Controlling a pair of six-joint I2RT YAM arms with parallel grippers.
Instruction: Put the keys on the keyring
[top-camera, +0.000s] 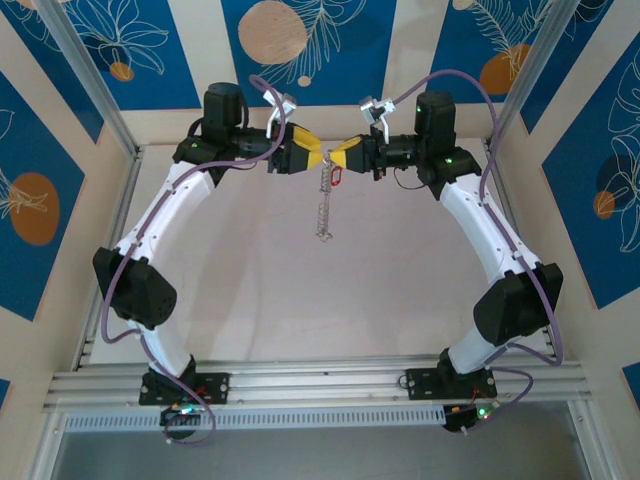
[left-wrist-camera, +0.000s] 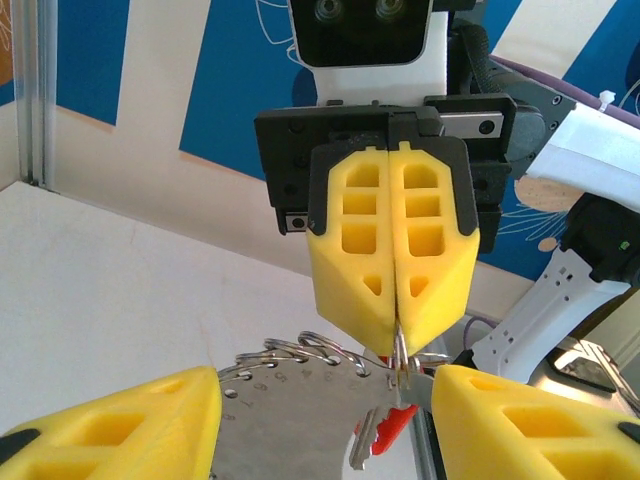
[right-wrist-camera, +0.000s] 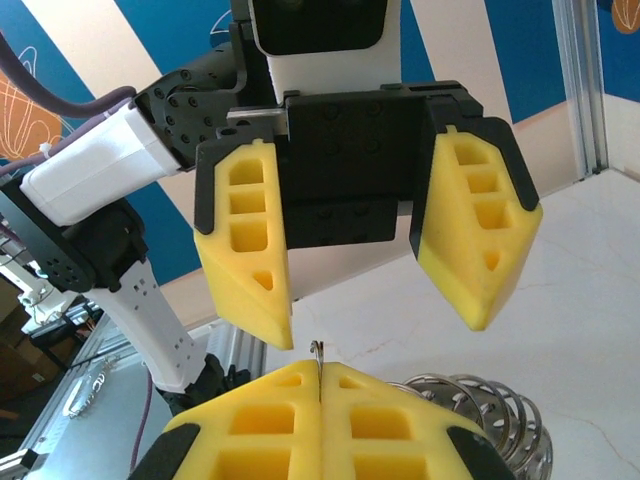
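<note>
Left wrist: silvery chain keyring (left-wrist-camera: 300, 350) was clamped by right fingers (left-wrist-camera: 360, 270); left fingers (left-wrist-camera: 120, 425) held apart; tiny red-headed key (left-wrist-camera: 393, 422) risked being knocked loose on closing.

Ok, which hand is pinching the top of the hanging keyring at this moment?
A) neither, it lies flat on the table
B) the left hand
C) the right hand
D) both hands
C: the right hand has its yellow fingers pressed together on a thin metal link of the keyring, while the left hand faces it with its fingers spread apart.
</note>
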